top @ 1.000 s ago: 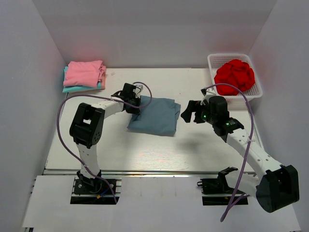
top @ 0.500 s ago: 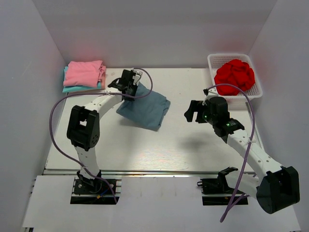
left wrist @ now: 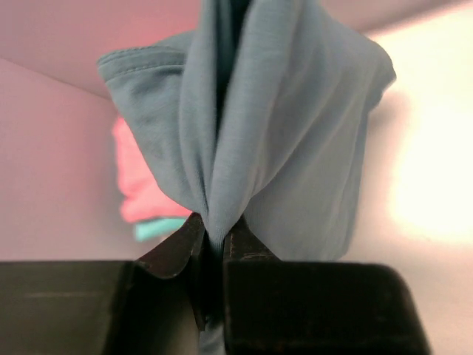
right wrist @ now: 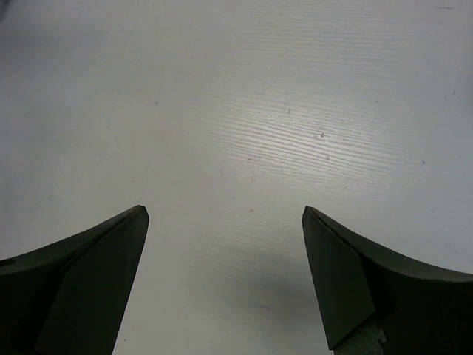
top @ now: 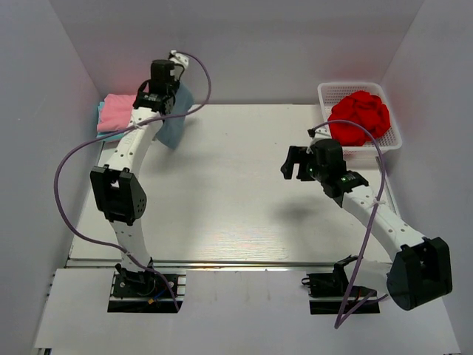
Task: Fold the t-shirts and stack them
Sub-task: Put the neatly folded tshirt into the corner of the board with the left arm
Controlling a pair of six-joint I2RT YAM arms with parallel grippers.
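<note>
A folded blue-grey t-shirt (top: 176,122) (left wrist: 281,133) hangs in the air at the back left, pinched in my left gripper (top: 164,92) (left wrist: 214,237), whose jaws are shut on the cloth. Just left of it a pink t-shirt (top: 117,112) (left wrist: 137,185) lies folded on a teal t-shirt (top: 100,112) (left wrist: 155,231) at the table's back left corner. A crumpled red t-shirt (top: 359,117) fills the basket at the back right. My right gripper (top: 295,164) (right wrist: 225,218) hovers open over bare table, nothing between its fingers.
The white mesh basket (top: 392,140) stands at the back right corner. White walls close in the table on the left, the back and the right. The white tabletop (top: 236,200) lies between the two arms.
My left arm has lifted the blue-grey t-shirt off the middle of the table and swung it up and back left, beside the pink and teal stack. The right arm has barely shifted.
</note>
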